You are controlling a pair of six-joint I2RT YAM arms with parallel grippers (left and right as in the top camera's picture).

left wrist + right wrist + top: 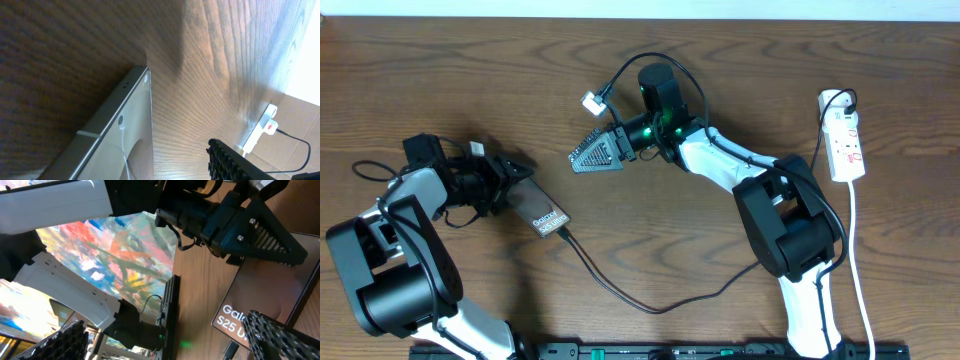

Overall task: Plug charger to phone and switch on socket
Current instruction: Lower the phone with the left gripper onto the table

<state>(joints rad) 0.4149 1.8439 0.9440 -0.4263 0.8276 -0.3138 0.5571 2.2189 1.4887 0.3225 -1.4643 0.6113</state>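
Observation:
The phone (544, 212) lies on the wooden table at the left, lettering up. It also shows in the right wrist view (265, 297) and as a grey edge in the left wrist view (132, 125). The charger (650, 305) curves across the front, and its plug tip (563, 235) sits at the phone's lower edge (231, 351); I cannot tell if it is fully in. My left gripper (512, 180) is open at the phone's upper end (180, 162). My right gripper (578, 157) hangs open and empty above the table, right of the phone (165, 324). The socket (846, 140) lies at the far right (262, 131).
The socket's white lead (860, 270) runs down the right edge to the front. The right arm (785, 215) stretches across the middle. A small white connector (591, 102) on a thick black cable hangs near the right wrist.

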